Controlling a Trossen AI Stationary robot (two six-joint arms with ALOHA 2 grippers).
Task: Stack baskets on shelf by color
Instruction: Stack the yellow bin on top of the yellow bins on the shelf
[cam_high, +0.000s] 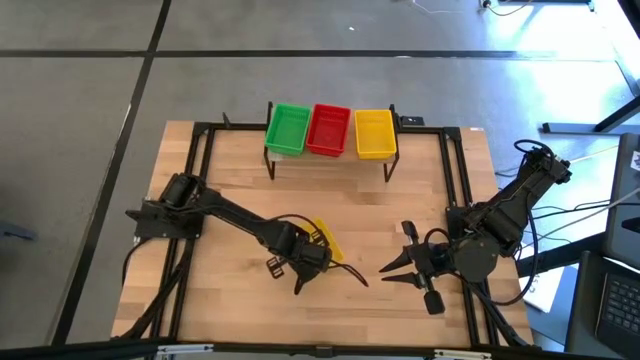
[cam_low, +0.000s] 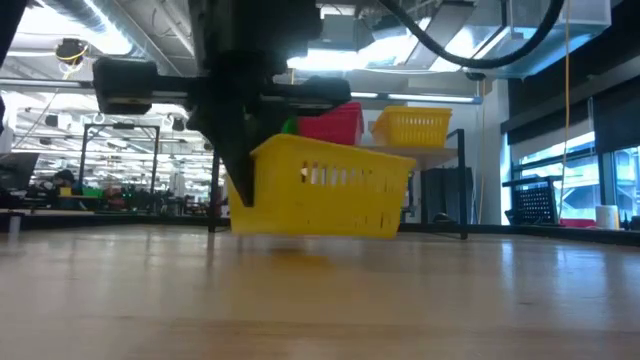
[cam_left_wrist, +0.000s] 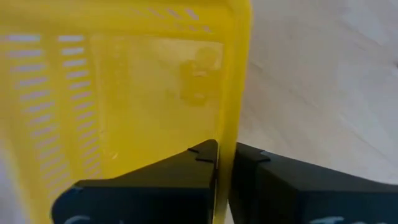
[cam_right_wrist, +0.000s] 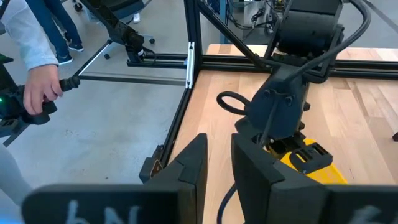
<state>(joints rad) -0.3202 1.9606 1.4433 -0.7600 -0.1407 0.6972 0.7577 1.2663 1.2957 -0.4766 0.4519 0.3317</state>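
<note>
A green basket (cam_high: 288, 129), a red basket (cam_high: 328, 130) and a yellow basket (cam_high: 374, 133) sit side by side on the shelf (cam_high: 270, 160) at the table's far edge. In the low view the red one (cam_low: 335, 122) and the yellow one (cam_low: 412, 125) show behind. Another yellow basket (cam_low: 320, 185) hangs just above the table's middle, with my left gripper (cam_high: 312, 250) shut on it. To its right, my right gripper (cam_high: 398, 255) is raised off the table and open, with nothing between its fingers. My left gripper pinches one wall of the yellow basket at its rim (cam_left_wrist: 227, 124), with one finger (cam_left_wrist: 202, 158) inside the basket and the other outside. The fingers come steeply from above at the basket's left end (cam_low: 245, 170). The basket is lifted clear, slightly tilted, its shadow on the table below.
Black frame rails (cam_high: 200, 160) run along the table's edges. In the right wrist view a person's hand (cam_right_wrist: 40, 93) holds a control handle beyond the table's left side. Bare wood lies between the held basket and the shelf.
</note>
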